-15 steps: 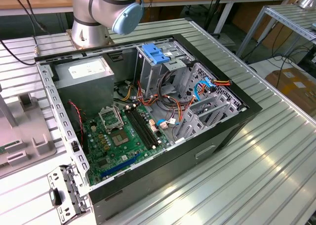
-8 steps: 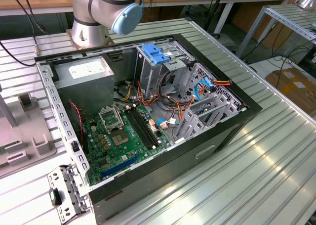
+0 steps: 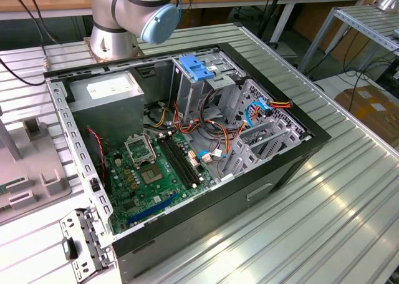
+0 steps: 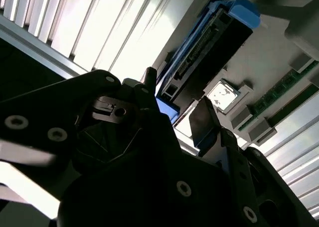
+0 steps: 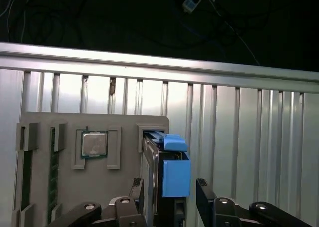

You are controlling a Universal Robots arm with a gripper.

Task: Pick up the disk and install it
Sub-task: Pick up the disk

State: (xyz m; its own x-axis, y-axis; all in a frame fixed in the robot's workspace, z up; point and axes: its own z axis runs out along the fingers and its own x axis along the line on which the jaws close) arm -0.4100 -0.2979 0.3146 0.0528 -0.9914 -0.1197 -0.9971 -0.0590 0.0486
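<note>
1. The disk [image 5: 158, 172] stands on edge in a slot at the outer side of the grey holder [image 5: 124, 132]. Its blue plastic rail [image 5: 176, 179] faces away from the holder's other recesses. In the second wrist view the disk [image 4: 209, 42] rises out of the same slot, blue tab uppermost.
2. Judged by its look, it is a stiff metal block with some weight, smooth on its flat faces, and it would take a knock or drop badly. The two broad faces look like the sound places to pinch. The plastic rail may flex, and the connector edge is best left alone.
3. The gripper [image 5: 170, 184] straddles the disk with its jaws apart. One of the fingers [image 5: 202, 189] stands just clear of the blue rail and the other sits close to the bare metal face. Nothing is clamped.
4. Further in on the holder, a processor chip [image 5: 93, 143] lies flat in a square recess near the disk, and memory sticks [image 5: 51, 187] sit in narrow slots beyond it.
5. The holder rests on a ribbed aluminium table [image 5: 239, 137].
6. In the exterior view the open computer case [image 3: 274, 165] stands beside the holder [image 3: 37, 178], on the exterior view's right, and its drive cage [image 3: 262, 134] holds no disk.
</note>
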